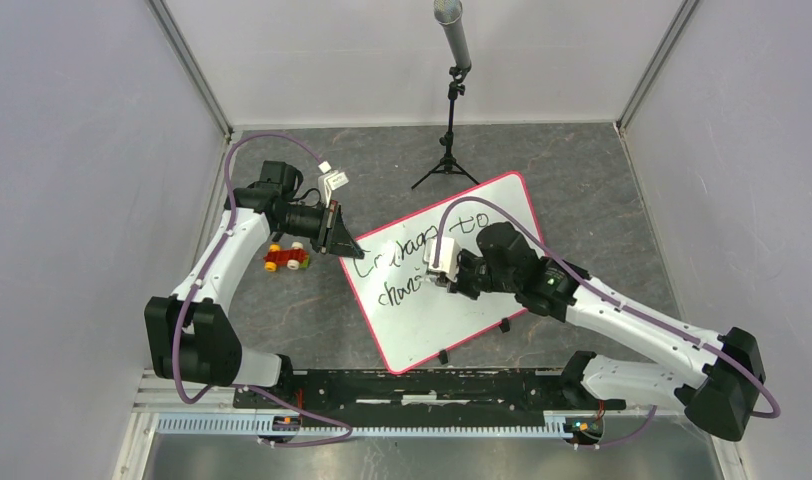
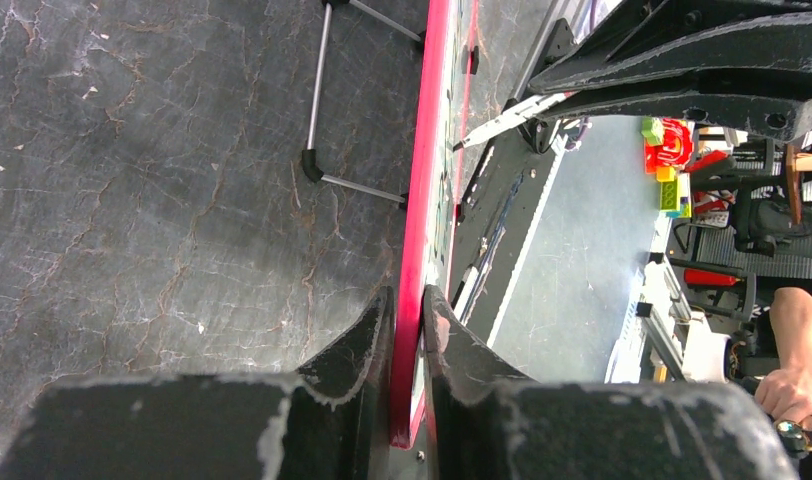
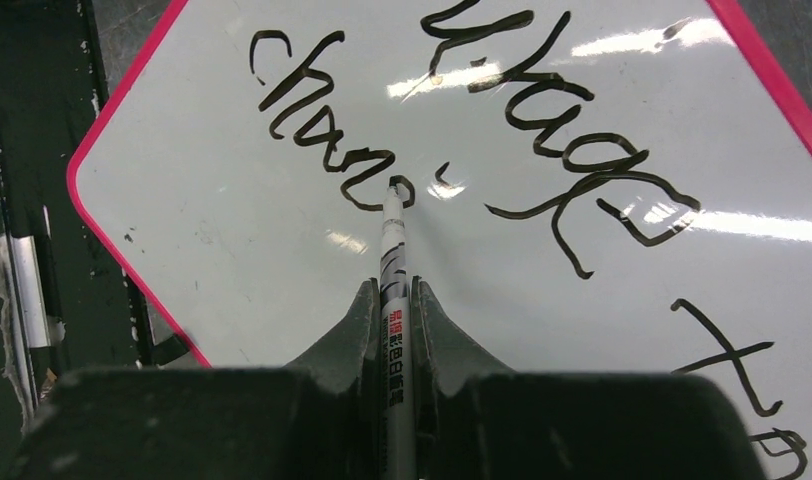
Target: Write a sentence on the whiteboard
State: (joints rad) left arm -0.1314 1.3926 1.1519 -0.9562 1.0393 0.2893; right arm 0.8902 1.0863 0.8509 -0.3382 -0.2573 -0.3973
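Here, seen from above, the whiteboard (image 1: 437, 330) is propped up above the dark table between the two arms, turned so its corners point like a diamond. A small red toy car (image 1: 287, 258) sits just off its left corner, and a microphone stand (image 1: 450, 120) stands beyond its far edge.

My left gripper (image 2: 409, 300) is nearly closed, its two black fingers pinching the board's pink rim at the left corner. From that wrist I see the board edge-on, running straight away between the fingers. I judge this hold is there to steady the board while I write.

My right gripper (image 3: 392, 292) is closed narrowly on a slim marker (image 3: 392, 240), which points forward out of the jaws. The marker tip touches the white surface at the end of the lower line of writing.

The sentence (image 3: 542, 150) is partly written in black script. The upper line reads roughly "courage to". The lower line so far shows "chan", with a small loop beginning under the tip. That word looks unfinished to me, perhaps heading for "change".

I judge the task to be somewhere past its middle. One line is done and the second is only started. White space lies open to the right of the tip for the rest, though I cannot tell how many words are to come.
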